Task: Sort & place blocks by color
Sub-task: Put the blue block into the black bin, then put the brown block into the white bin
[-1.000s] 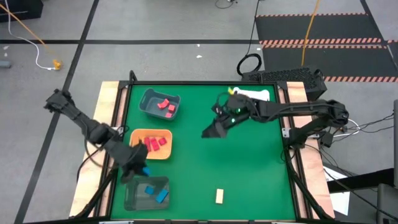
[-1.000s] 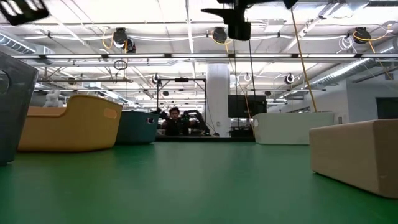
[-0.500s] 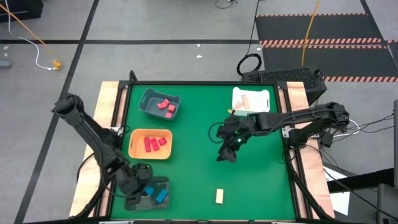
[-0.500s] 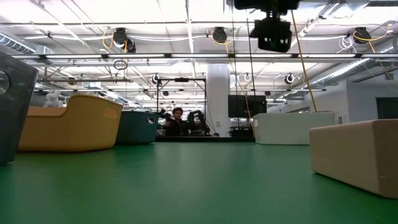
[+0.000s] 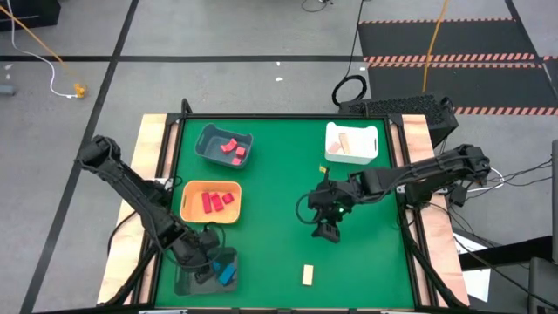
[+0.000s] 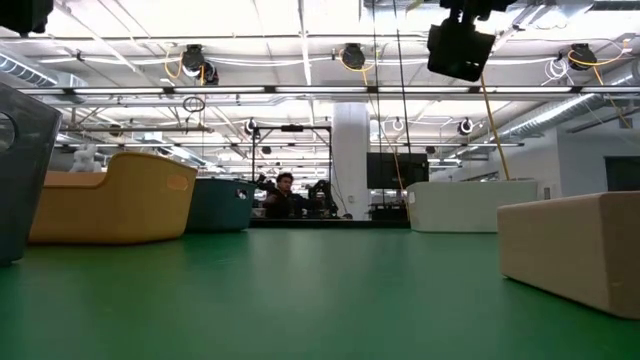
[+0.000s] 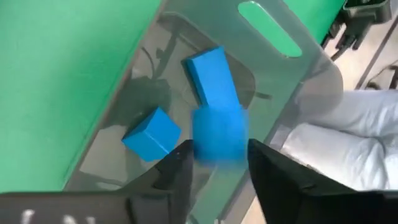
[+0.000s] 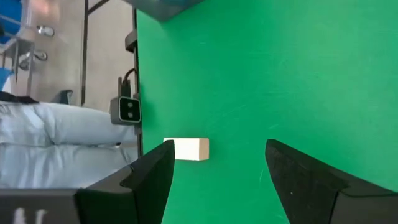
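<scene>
Meanwhile, we have brought our left gripper [image 5: 207,260] down from beside the orange tray [image 5: 186,212] to hang over the grey tray [image 5: 181,281] at the table's near-left corner. In the left wrist view its fingers stand slightly apart around a blurred blue block [image 7: 217,134], which looks just let go and falling toward the two blue blocks [image 7: 152,132] already in that tray; we cannot tell whether the pads still touch it. Over the same second our right gripper [image 5: 326,231] has swung away from the white tray [image 5: 331,153] toward the table's middle, jaws part open and empty, with the lone tan block [image 8: 186,149] ahead of it on the green mat [image 5: 279,174]. We judge blue nearly done, and that tan block is probably the last one left to sort.
</scene>
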Robot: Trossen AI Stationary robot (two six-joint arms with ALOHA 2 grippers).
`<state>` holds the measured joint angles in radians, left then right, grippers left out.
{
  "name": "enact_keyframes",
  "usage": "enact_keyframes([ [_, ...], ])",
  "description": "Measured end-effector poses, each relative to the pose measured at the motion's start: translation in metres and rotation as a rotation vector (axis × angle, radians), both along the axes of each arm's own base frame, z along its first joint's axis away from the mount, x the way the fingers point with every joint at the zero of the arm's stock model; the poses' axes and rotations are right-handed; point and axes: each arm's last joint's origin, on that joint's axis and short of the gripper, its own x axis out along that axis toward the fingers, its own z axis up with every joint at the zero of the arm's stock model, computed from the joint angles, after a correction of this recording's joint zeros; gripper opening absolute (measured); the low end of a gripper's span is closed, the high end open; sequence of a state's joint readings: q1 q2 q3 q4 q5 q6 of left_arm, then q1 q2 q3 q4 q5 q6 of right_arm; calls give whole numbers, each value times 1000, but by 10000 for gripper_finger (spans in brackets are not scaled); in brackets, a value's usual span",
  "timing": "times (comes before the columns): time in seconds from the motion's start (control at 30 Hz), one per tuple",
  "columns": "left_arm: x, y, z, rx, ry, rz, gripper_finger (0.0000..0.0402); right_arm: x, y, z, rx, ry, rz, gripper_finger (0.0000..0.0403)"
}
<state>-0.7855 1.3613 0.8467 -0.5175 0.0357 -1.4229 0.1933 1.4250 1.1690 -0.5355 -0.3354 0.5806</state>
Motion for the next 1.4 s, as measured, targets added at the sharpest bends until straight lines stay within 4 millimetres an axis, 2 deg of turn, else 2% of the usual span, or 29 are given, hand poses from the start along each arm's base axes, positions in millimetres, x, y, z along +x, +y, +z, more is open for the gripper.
enact_keyframes([
  [0.2, 4, -4, 3, -47, -47, 0, 210, -4, 15, -1, -96, -47, 80, 242],
  [0.3, 9, -6, 7, -120, -58, 72, 226, -7, 25, -4, -225, -98, 153, 242],
  [0.4, 18, -8, 14, -224, -103, 141, 231, -12, 32, -16, -324, -130, 208, 242],
  [0.57, 35, -13, 35, -376, -357, 204, 232, -23, 47, -47, -353, -191, 308, 242],
  [0.7, 45, -14, 55, -411, -619, 212, 232, -32, 61, -72, -382, -338, 421, 242],
  [0.8, 48, -14, 65, -399, -766, 222, 232, -36, 67, -81, -370, -484, 436, 242],
  [0.93, 49, -13, 71, -364, -862, 241, 232, -37, 70, -82, -345, -595, 412, 242],
  [1.03, 53, -9, 72, -345, -878, 250, 232, -36, 69, -84, -370, -569, 320, 242],
  [1.13, 59, -2, 72, -333, -883, 282, 232, -34, 65, -86, -356, -498, 88, 242],
  [1.27, 68, 11, 72, -310, -893, 330, 232, -33, 63, -84, -188, -414, -272, 242],
  [1.4, 77, 25, 72, -282, -907, 318, 232, -36, 69, -82, 48, -355, -544, 242],
])
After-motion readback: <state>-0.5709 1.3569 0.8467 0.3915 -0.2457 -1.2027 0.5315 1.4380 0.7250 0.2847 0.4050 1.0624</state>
